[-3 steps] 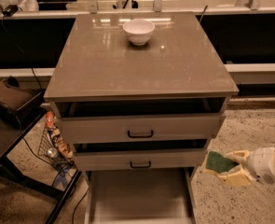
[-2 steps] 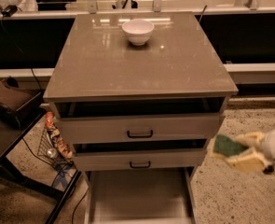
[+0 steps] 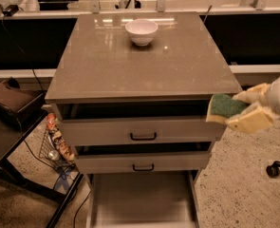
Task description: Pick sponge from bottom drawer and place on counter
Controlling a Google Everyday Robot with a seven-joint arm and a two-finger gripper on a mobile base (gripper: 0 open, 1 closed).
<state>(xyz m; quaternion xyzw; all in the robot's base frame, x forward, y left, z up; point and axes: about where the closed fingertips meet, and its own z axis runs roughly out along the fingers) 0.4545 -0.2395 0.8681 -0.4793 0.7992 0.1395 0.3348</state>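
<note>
My gripper (image 3: pixel 239 109) is at the right of the cabinet, slightly higher than the counter top and just off the counter's front right corner. It is shut on the sponge (image 3: pixel 224 106), whose dark green face points up and to the left between the pale fingers (image 3: pixel 251 119). The counter (image 3: pixel 106 61) is a glossy grey-brown slab on top of the cabinet. The bottom drawer (image 3: pixel 142 198) is pulled out at the foot of the cabinet, a pale tray with a bare floor.
A white bowl (image 3: pixel 141 31) stands at the back middle of the counter. Two grey drawer fronts with black handles (image 3: pixel 143 136) sit slightly open. A dark side table (image 3: pixel 6 127) and a wire basket (image 3: pixel 54 144) are at the left. A chair caster (image 3: pixel 273 170) is at the right.
My gripper has risen with the sponge, from beside the lower drawer front to just above the counter's height, close by its front right corner.
</note>
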